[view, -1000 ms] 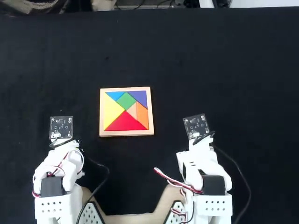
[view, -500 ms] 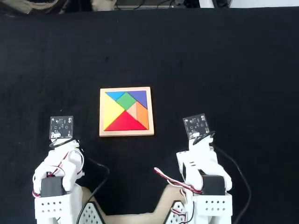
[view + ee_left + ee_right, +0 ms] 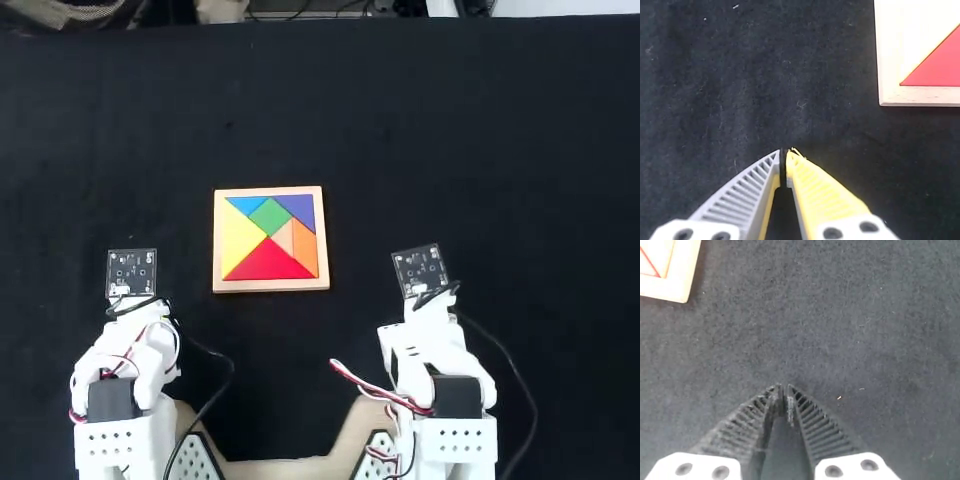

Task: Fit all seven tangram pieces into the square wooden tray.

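The square wooden tray (image 3: 270, 286) sat near the tabletop's (image 3: 480, 150) middle, all seven tangram pieces (image 3: 268, 262) inside. The left gripper (image 3: 785, 152) and right gripper (image 3: 783, 389) were pressed together, empty, near its corners; a careless sweep could likely jolt the tray and unseat pieces.

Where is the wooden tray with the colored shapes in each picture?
High view: the square wooden tray lies near the middle of the black table.
Left wrist view: one corner of the tray, holding the red triangle, lies past the shut left tool.
Right wrist view: another corner lies past the shut right tool.
Shared landmark: the tray's pale rim on the tools' side.
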